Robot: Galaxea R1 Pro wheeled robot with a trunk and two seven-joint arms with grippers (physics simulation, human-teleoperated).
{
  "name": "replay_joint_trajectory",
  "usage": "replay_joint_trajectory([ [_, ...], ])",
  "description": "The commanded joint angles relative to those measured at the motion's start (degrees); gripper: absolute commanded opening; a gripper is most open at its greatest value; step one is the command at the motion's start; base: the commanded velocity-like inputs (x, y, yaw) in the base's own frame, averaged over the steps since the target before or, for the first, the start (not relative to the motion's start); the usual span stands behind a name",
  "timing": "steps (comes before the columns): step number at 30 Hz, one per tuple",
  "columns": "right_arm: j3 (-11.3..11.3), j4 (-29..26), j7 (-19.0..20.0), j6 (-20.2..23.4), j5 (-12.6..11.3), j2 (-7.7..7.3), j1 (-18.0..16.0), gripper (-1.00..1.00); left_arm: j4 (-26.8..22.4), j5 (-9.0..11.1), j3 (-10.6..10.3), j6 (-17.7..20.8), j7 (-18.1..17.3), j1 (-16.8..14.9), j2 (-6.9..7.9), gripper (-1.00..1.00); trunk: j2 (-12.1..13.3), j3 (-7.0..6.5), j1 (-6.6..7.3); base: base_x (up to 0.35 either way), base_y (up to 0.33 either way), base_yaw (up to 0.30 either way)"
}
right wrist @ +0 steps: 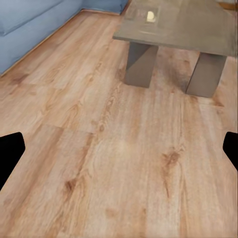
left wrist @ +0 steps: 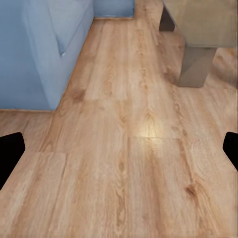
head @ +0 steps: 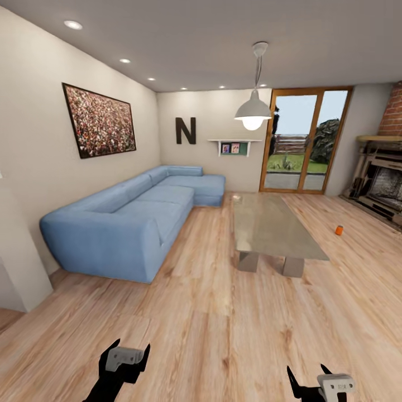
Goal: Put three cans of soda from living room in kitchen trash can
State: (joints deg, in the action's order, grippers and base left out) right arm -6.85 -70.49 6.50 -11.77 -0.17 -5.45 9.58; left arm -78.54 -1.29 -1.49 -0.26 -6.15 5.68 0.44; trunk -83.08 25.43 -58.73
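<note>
a: what is seen of the room and the floor?

b: a living room is shown, floored in warm wood planks [head: 223,312]. a blue corner sofa [head: 134,218] is set along the left wall, under a framed picture [head: 99,120]. a dark letter n [head: 185,130] and a small shelf [head: 234,146] are hung on the far wall. a white pendant lamp [head: 252,111] is hung above a low glass-topped table [head: 271,226], which is carried on grey block legs. wood-framed glass doors [head: 304,139] are set in the far wall, and a brick fireplace [head: 385,173] is seen at the right edge.

a: where is the task's thing found?

b: one orange can of soda [head: 339,229] is stood upright on the floor, to the right of the table and well apart from it, between the table and the fireplace. a small pale object [head: 237,196] is seen on the far end of the glass top; what it is cannot be told.

a: are containers seen?

b: only the can itself; its contents cannot be judged.

a: and the pincers?

b: the left gripper [head: 125,349] and the right gripper [head: 310,375] are held low over bare floor. the fingers of each are spread apart, with nothing between them. in both wrist views, dark fingertips are seen at opposite edges, with planks, sofa base and table legs beyond.
</note>
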Motion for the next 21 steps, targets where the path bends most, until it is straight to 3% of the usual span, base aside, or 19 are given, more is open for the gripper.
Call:
replay_joint_trajectory([
  [1, 0.0, 0.0, 0.0, 0.0, 0.0, 0.0, 0.0, 1.0, 0.0, 0.0, 0.0, 0.0, 0.0, 0.0, 0.0, 1.0, 0.0, -0.02, 0.0, 0.129, 0.003, -0.252],
  [21, 0.1, 0.0, 0.0, 0.0, 0.0, 0.0, 0.0, 1.0, 1.1, 0.0, 0.0, 0.0, -0.1, 0.0, 0.03, 1.0, 0.0, -0.43, 0.0, 0.146, 0.111, -0.252],
])
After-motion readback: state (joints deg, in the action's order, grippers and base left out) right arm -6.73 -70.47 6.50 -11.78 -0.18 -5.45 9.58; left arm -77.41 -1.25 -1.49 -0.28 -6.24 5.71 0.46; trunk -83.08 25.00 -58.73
